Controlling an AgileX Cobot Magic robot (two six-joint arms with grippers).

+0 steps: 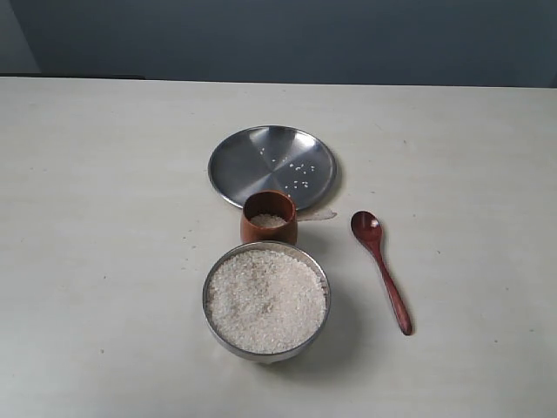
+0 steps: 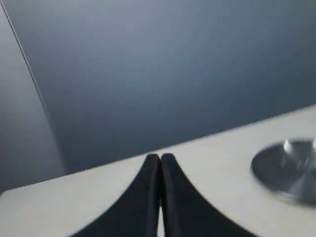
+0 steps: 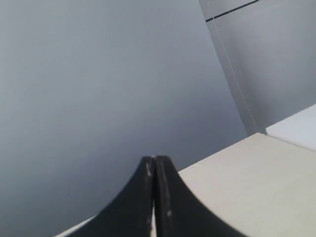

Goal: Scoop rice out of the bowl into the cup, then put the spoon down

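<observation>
The pale table [image 1: 104,261] is carrying everything, and no arm is showing over it in the exterior view. The bowl [image 1: 266,246] is sitting nearest, in the middle, and is holding the rice [image 1: 265,300] heaped almost to its rim. Beyond it, the flat steel plate [image 1: 252,161] is lying farther back, with a few loose grains [image 1: 300,170] scattered on its right half.

The spoon [image 1: 383,270] is lying flat on the table to the right of the bowl, apart from it. Its head is pointing to the far side, its handle is running toward the near right, and its head is looking empty. The cup [image 1: 269,231] is standing upright between bowl and plate, just beside the bowl's far rim and overlapping the plate's near edge as seen from here. A layer of white grains is showing inside it, a little below its lip.

The left gripper [image 2: 160,157] is pointing over the table's edge toward a grey wall, its jaws pressed together and carrying nothing. The right gripper [image 3: 154,159] is doing the same, its jaws closed tight and empty.

Judging by this, the task is looking finished or very nearly so: rice is sitting in the cup, the spoon is resting on the table, and neither gripper is holding anything.
</observation>
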